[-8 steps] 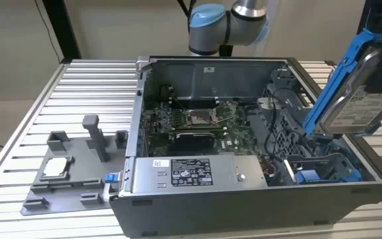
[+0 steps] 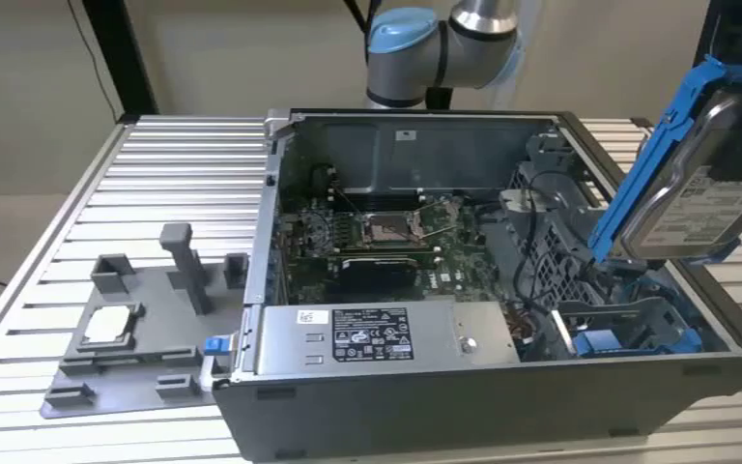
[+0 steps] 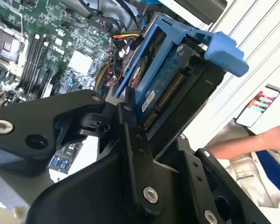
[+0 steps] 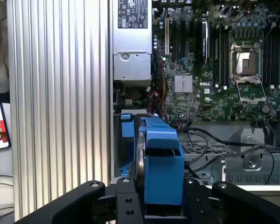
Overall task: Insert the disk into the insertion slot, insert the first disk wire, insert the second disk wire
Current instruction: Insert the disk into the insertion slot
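The tool (image 4: 159,191) is clamping the disk (image 2: 699,184), holding it tilted above the insertion slot (image 2: 629,329) on the exterior view's right, seemingly to line it up.

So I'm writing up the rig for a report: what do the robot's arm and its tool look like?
The arm is silver-grey metal tubing with a light blue cap on a rounded joint. In both wrist views the tool is matte black, built of flat angular links pinned with round silver screws.
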